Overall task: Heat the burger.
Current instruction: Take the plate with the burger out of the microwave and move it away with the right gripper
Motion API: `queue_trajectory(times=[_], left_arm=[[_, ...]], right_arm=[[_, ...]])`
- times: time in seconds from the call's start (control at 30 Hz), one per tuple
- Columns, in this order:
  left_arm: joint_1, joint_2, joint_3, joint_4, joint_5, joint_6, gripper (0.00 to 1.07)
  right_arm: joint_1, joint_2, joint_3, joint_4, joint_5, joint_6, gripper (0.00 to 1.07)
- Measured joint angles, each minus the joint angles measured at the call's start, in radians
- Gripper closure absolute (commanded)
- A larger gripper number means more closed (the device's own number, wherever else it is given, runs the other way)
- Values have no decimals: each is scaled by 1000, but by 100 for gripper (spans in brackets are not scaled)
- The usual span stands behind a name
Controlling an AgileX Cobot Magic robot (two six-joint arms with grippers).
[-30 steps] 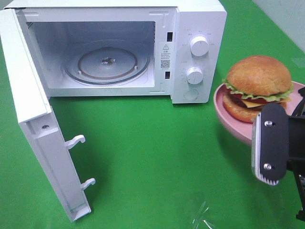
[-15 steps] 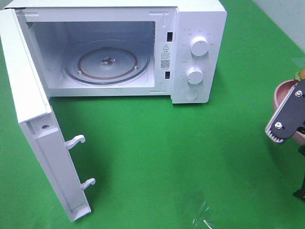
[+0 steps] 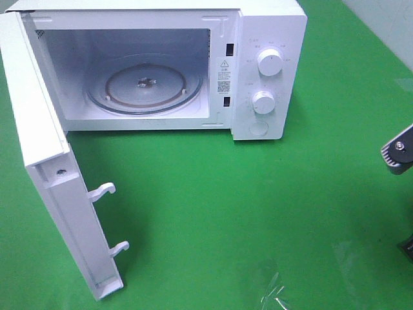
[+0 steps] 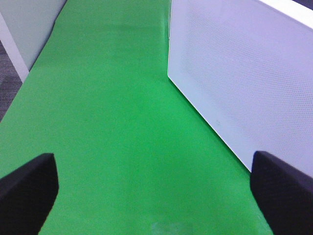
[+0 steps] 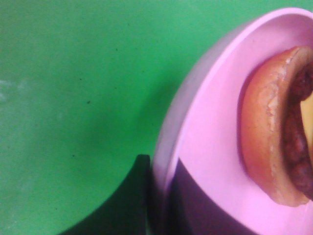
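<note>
One white box-shaped microwave oven [image 3: 268,39] is seen across the upper half of the exterior high frame, standing on a green table cover [image 3: 245,219]. Its single white door [image 3: 48,174] is swung fully open toward the lower left of the frame, with two white hooked latches [image 3: 103,190] projecting from its edge. Inside the cavity one round glass turntable [image 3: 145,85] is visible. Two round white dials [image 3: 269,62] are counted on the control panel, one above the other.

At the right edge of that frame only a grey-and-black fragment of the right gripper [image 3: 399,152] is shown. In the right wrist view the rim of one flat pink round plate [image 5: 195,147] is clamped between its dark fingers [image 5: 139,196], which are closed on it. One burger with a tan-brown bun and dark filling [image 5: 274,132] is seen resting on that plate, apparently raised off the green cover, though this is hard to judge.

In the left wrist view the two black fingertips of the left gripper [image 4: 156,196] are spread wide apart, holding nothing, beside the perforated outer face of the door.
</note>
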Motion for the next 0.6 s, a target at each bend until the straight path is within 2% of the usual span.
queue_trajectory(times=[0.33,0.6], left_arm=[[0,0,0,0,0,0,7],[0,0,0,0,0,0,7]], right_arm=[[0,262,-7,-71,-10,348,107],[-7,415,-79,-136,-62,452,107]])
